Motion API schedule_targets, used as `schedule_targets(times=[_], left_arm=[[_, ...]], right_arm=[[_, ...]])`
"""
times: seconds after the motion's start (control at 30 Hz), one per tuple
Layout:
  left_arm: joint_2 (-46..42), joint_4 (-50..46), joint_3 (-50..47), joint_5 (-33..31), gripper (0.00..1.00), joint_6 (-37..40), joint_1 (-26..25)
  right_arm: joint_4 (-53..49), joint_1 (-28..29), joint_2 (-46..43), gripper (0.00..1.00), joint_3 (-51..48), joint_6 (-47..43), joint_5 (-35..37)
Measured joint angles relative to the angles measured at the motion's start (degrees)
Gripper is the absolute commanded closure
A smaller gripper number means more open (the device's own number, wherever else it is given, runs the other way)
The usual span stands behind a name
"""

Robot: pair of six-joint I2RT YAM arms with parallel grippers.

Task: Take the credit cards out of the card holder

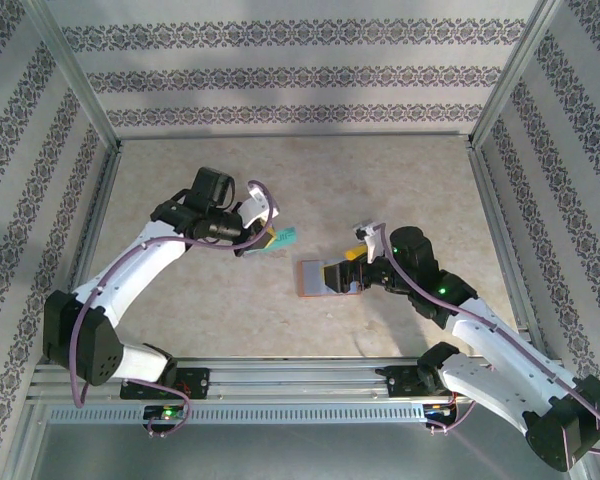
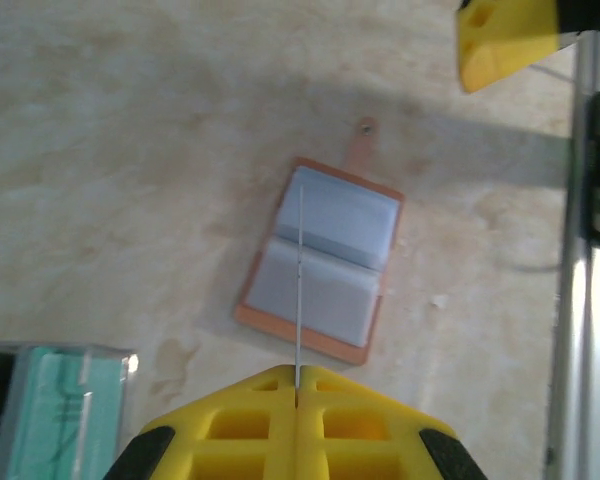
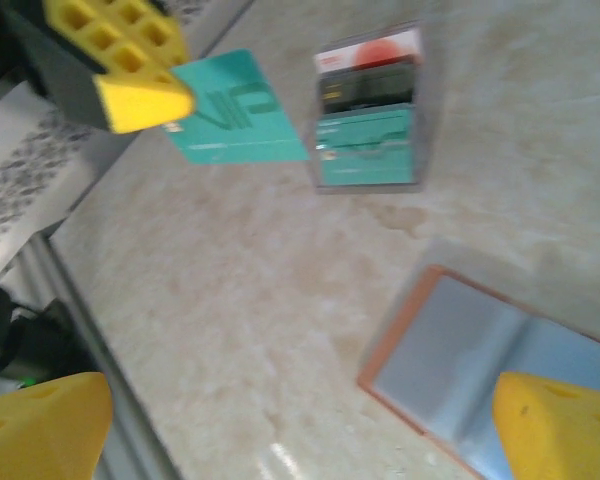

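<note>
Reddish-brown leather card holder point(image 1: 328, 277): lying open, grey-blue lining up, mid-table toward the near edge. Right gripper point(image 1: 358, 272): jaws spread wide at its right end. Left gripper point(image 2: 297, 375): clenched on teal credit card point(image 3: 235, 110), near clear case of cards point(image 3: 368, 110).

One card holder point(image 2: 320, 265), one separate teal card point(image 3: 235, 110), three stacked cards point(image 3: 368, 95) visible
</note>
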Motion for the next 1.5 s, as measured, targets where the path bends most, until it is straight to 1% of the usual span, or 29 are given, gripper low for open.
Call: schedule_targets(times=[0.13, 0.3, 0.53, 0.83, 1.07, 1.5], left_arm=[[-1.6, 6.1, -4.5, -1.3, 1.0, 0.7, 1.1], [-1.1, 9.5, -7.1, -2.1, 1.0, 4.9, 3.3], [1.6, 15.6, -8.4, -2.3, 1.0, 9.4, 7.4], [6.4, 21.2, -10.1, -2.3, 1.0, 12.8, 10.0], [9.3, 22.0, -10.5, -2.0, 1.0, 14.6, 10.8], [12.9, 22.8, -10.5, -1.4, 1.0, 15.2, 11.8]], right_arm=[[-0.5, -0.2, 0.0, 0.02, -0.7, 2.0, 4.9], [-0.9, -0.2, -0.3, 0.02, -2.0, 3.8, 9.5], [-1.2, -0.3, -1.5, 0.02, -2.7, 5.9, 14.4], [-2.6, -0.3, -3.1, 0.02, -2.8, 7.8, 19.8], [-3.8, -0.3, -3.6, 0.02, -3.1, 8.4, 22.0], [-4.3, -0.3, -4.8, 0.02, -3.5, 9.1, 22.3]])
